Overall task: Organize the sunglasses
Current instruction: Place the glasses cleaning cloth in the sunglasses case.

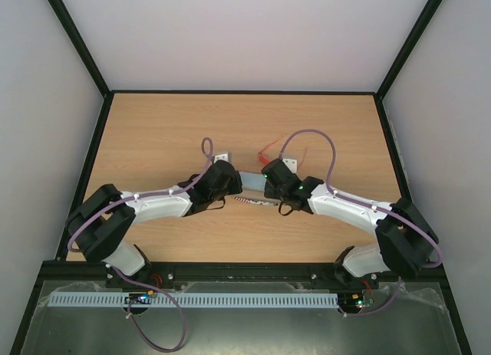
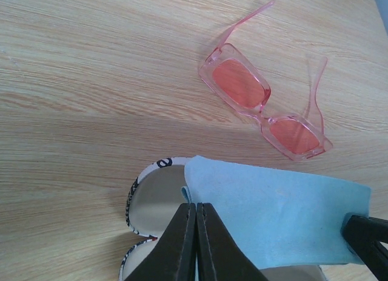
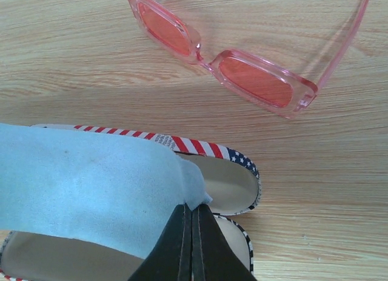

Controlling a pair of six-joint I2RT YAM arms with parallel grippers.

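Observation:
The sunglasses (image 1: 270,149) lie open on the wooden table, pink-red frame and lenses up, just beyond both grippers (image 2: 267,102) (image 3: 224,56). A light blue cloth (image 2: 279,214) (image 3: 85,184) is stretched between the two grippers above the open flag-patterned case (image 2: 154,196) (image 3: 233,178). My left gripper (image 2: 196,211) is shut on the cloth's left edge. The right gripper (image 3: 192,214) is shut on its right corner. In the top view the cloth (image 1: 252,179) spans the gap between the left gripper (image 1: 230,182) and the right gripper (image 1: 265,185), with the case (image 1: 257,201) partly hidden under them.
The wooden table (image 1: 153,133) is bounded by a black frame and white walls on three sides. A dark fingertip of the right gripper shows at the lower right of the left wrist view. Both arms meet at the table's middle.

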